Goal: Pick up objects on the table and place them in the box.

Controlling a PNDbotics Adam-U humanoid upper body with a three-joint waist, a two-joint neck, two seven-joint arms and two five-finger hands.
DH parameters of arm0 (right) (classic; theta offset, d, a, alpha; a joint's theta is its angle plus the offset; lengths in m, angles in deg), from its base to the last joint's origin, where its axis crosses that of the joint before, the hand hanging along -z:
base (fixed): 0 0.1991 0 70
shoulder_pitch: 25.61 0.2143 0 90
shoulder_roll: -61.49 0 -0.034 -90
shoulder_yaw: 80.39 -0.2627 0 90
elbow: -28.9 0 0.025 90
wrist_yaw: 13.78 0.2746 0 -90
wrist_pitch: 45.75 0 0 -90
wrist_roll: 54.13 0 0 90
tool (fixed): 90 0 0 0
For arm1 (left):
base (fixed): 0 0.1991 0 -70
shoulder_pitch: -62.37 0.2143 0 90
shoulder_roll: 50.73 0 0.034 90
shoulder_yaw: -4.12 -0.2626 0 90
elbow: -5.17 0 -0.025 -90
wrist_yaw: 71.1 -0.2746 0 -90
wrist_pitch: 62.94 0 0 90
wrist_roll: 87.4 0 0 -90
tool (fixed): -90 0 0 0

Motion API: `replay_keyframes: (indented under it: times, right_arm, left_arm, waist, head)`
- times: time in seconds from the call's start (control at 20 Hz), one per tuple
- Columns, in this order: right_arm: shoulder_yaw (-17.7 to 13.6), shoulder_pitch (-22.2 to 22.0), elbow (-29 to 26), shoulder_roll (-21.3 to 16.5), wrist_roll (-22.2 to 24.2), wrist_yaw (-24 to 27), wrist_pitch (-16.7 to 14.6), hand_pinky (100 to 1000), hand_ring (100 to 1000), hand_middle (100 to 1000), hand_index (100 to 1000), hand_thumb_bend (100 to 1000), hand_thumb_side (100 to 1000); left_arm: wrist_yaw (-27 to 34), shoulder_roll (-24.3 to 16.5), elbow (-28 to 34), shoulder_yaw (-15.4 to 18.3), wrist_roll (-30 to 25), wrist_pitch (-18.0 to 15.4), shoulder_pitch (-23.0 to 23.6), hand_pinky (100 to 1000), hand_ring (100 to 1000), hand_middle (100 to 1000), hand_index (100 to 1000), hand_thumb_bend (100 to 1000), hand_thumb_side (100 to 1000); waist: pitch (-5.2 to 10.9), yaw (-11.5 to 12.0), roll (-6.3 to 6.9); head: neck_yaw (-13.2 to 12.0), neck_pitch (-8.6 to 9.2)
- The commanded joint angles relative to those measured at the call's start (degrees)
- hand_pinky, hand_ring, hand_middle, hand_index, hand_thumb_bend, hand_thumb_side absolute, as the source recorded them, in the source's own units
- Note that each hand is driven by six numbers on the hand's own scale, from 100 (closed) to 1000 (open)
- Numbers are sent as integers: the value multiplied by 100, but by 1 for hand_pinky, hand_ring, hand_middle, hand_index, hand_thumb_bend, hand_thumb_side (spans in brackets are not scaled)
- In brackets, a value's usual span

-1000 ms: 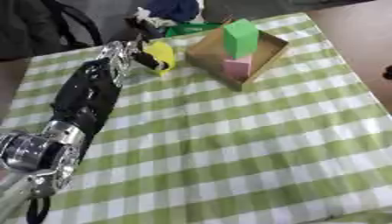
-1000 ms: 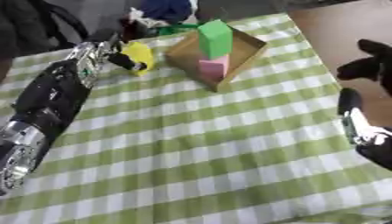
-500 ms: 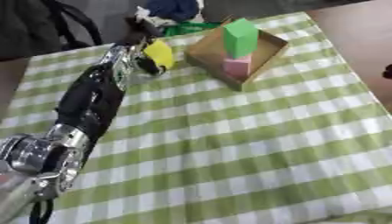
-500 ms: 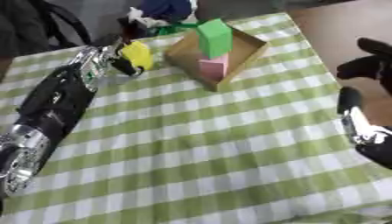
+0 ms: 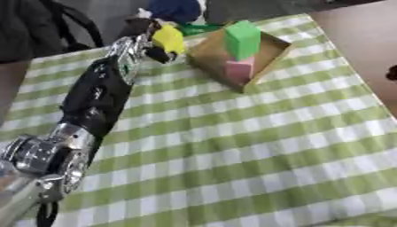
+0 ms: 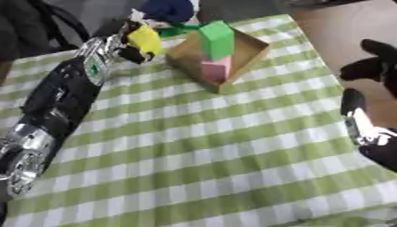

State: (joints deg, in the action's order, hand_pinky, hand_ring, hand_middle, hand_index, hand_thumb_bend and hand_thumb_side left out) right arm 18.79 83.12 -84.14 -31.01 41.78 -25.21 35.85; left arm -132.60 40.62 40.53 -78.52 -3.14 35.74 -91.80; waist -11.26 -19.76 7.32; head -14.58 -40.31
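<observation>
Toward the far side of the table point(image 5: 256, 133), on a green-and-white checked cloth point(image 5: 232, 168), sits a shallow, square brown box point(image 5: 275, 46) that looks like cardboard, turned cornerwise to the camera with its thin walls standing up. Inside it are two blocks with flat faces and sharp edges: a green block point(image 5: 243, 39) stands on top of a pink block point(image 5: 239, 71), which sits against the box's near wall. Both look smooth and matte. Just beside the box's left corner, the left hand point(image 5: 147, 40) is raised above the cloth with its fingers curled around a yellow object point(image 5: 169, 39), an angular, flat-faced block of bright colour whose exact form cannot be made out; it is near the box but still outside its walls. The left arm point(image 5: 97, 95) stretches up the left side of the cloth, a long black shell with a green mark near the wrist and a shiny silver joint at the lower end. Behind the hand, at the table's far edge, lie a dark blue rounded thing point(image 6: 167, 9) and a strip of green point(image 6: 177, 30), neither clear enough to name. At the right edge of the right eye view the right hand point(image 6: 376, 60) hangs over the bare brown surface beside the cloth, black fingers loosely spread and holding nothing.
</observation>
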Motion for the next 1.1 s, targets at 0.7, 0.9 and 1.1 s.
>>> replay_keyframes:
  times: [0.7, 0.9, 1.1]
  right_arm:
    - [12, 189, -52, -33, 63, 20, -19, 846, 726, 682, 946, 100, 467]
    - [4, 178, -41, -27, 56, 17, -18, 846, 726, 682, 946, 100, 467]
    - [-9, 161, -32, -21, 49, 18, -20, 846, 726, 682, 945, 100, 464]
  left_arm:
    - [-173, 346, 180, -165, 345, -128, -234, 630, 554, 560, 806, 455, 334]
    - [-212, 354, 160, -246, 81, -286, -205, 667, 596, 625, 832, 565, 365]
    - [-364, 309, 243, -288, -183, -373, -177, 702, 637, 694, 855, 689, 415]
  waist:
    - [-24, -197, 59]
    - [-10, -185, 52]
    - [25, -152, 28]
  head:
    - [-89, 127]
    - [-75, 115]
    - [-60, 104]
